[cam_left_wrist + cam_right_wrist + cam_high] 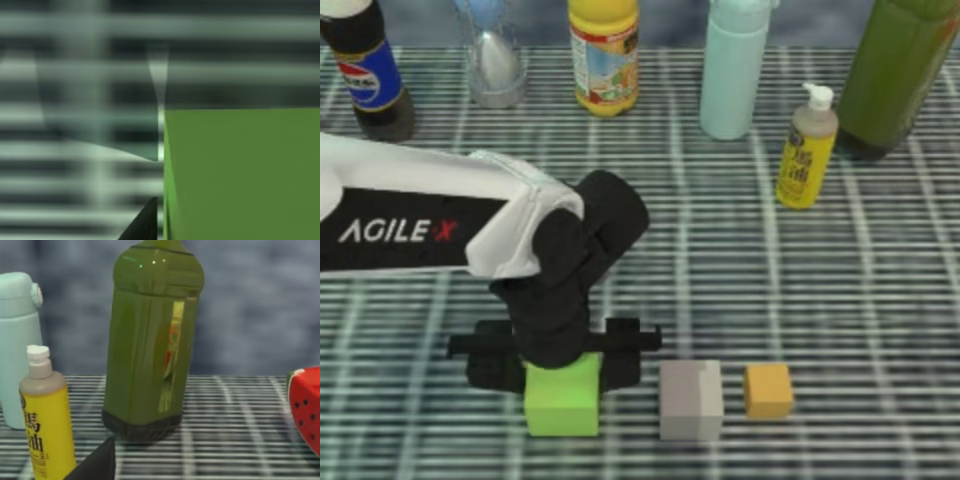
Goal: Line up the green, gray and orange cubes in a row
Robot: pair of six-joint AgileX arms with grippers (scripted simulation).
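Observation:
Three cubes stand side by side near the table's front edge: the lime-green cube [562,408] on the left, the pale gray cube [691,400] in the middle, the small orange cube [768,390] on the right. My left gripper [560,368] hangs directly over the green cube, open, one finger on each side of it. In the left wrist view the green cube [240,175] fills the lower right of the frame, and a dark fingertip [145,222] stands a thin gap off its edge. My right arm is out of the top view. One dark finger [100,462] shows in its wrist view, holding nothing.
Along the back stand a cola bottle [365,75], a clear glass [495,60], a yellow juice bottle [604,55], a pale teal bottle [735,65], a yellow pump bottle [807,150] and a tall dark-green bottle [900,70]. A red watermelon-patterned object [306,407] sits at the right wrist view's edge.

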